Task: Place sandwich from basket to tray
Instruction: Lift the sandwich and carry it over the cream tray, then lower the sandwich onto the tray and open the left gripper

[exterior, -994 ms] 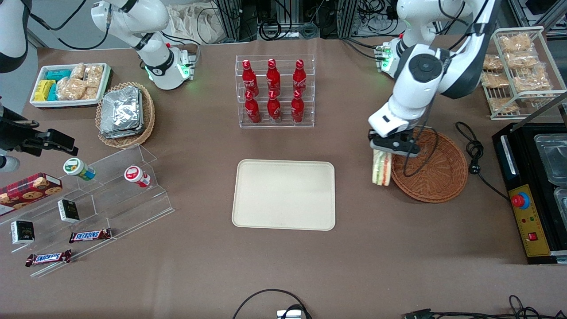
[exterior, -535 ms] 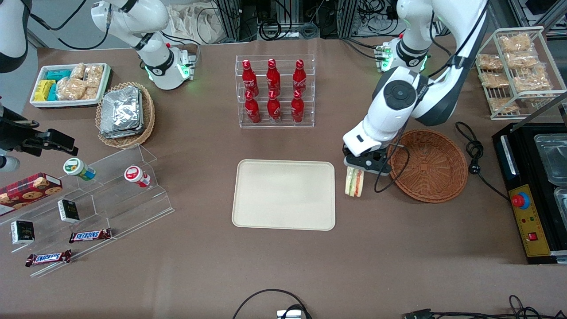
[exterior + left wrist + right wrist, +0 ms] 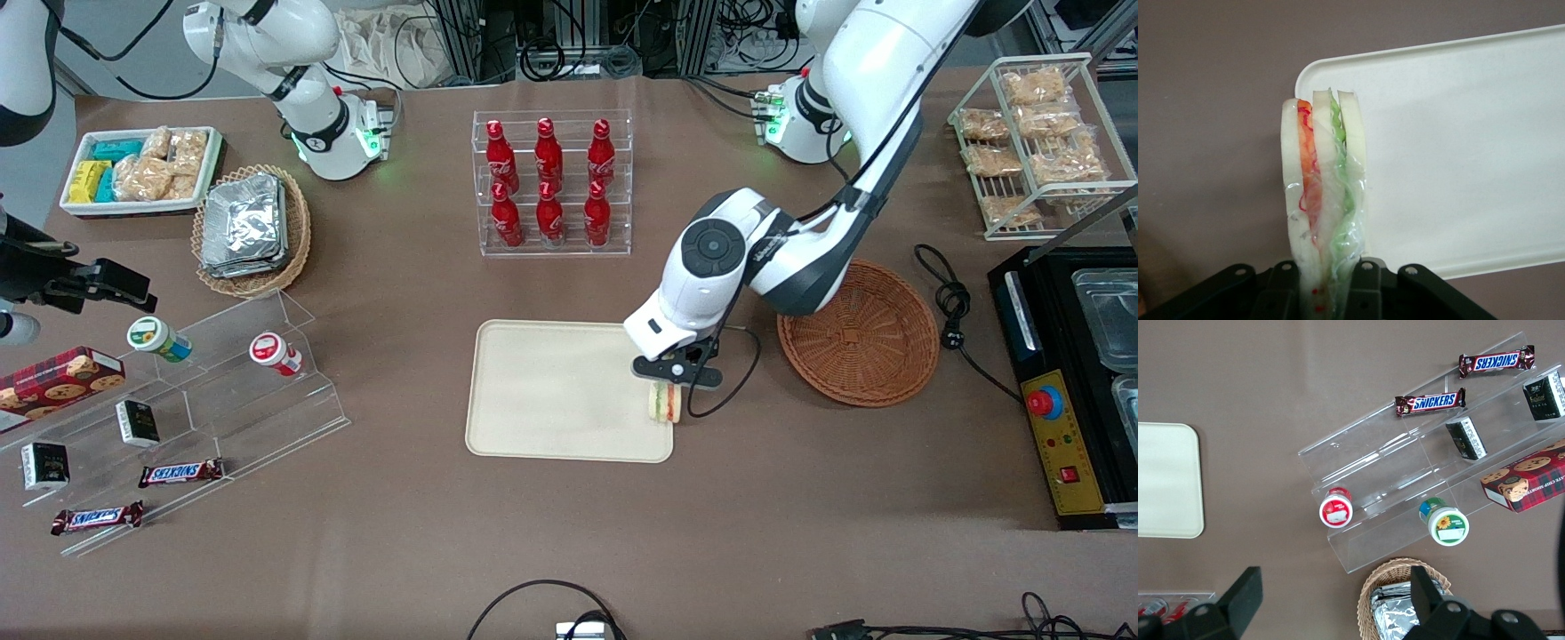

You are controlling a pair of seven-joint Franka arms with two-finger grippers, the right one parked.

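Risk: the sandwich (image 3: 663, 405) hangs over the tray (image 3: 551, 391) only at the rim on the working arm's side. A release here could drop the wedge on the low rim, so it tips off onto the table (image 3: 800, 498). It is also held on edge and would likely topple flat, possibly outward. The clear wrap could slip.

Gripper (image 3: 677, 373) is above that tray edge, jaws closed narrow on the sandwich. In the left wrist view the wedge (image 3: 1323, 193) sticks straight out from between the jaws, layers on edge, over the tray corner (image 3: 1438, 153). The basket (image 3: 858, 331) sits empty toward the working arm's end.
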